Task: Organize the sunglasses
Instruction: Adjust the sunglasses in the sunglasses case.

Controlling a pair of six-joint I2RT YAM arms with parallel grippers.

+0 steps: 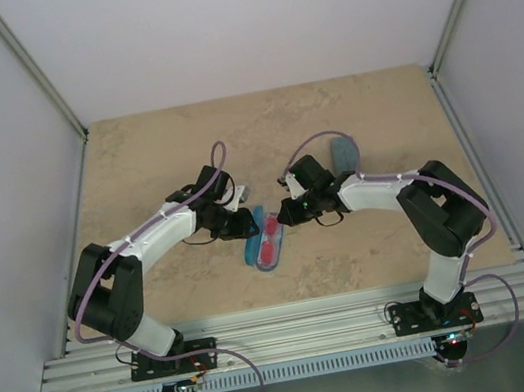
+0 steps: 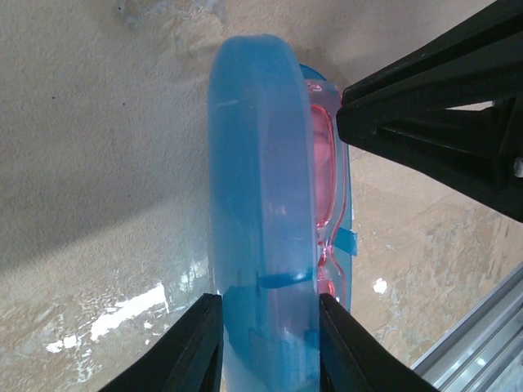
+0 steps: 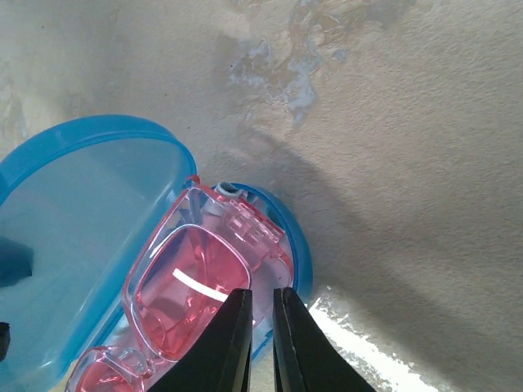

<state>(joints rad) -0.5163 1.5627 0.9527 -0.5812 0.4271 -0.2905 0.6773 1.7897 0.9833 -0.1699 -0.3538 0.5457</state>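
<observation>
The red-orange translucent sunglasses (image 1: 271, 238) lie in the open glossy blue oval case (image 1: 252, 246) at the table's middle. In the left wrist view my left gripper (image 2: 270, 339) is shut on the case's raised lid (image 2: 261, 163), one finger on each face; the red sunglasses (image 2: 324, 163) show behind it. In the right wrist view my right gripper (image 3: 262, 294) is shut on the outer rim of the red sunglasses (image 3: 184, 278), over the case's lower half (image 3: 296, 241). The thin wire-framed pair is out of view.
A grey-blue rectangular case (image 1: 344, 153) lies behind the right arm. A small pale camera mount sits on the left wrist. The right gripper's black fingers (image 2: 433, 122) fill the left wrist view's upper right. A metal rail (image 1: 306, 328) bounds the near edge.
</observation>
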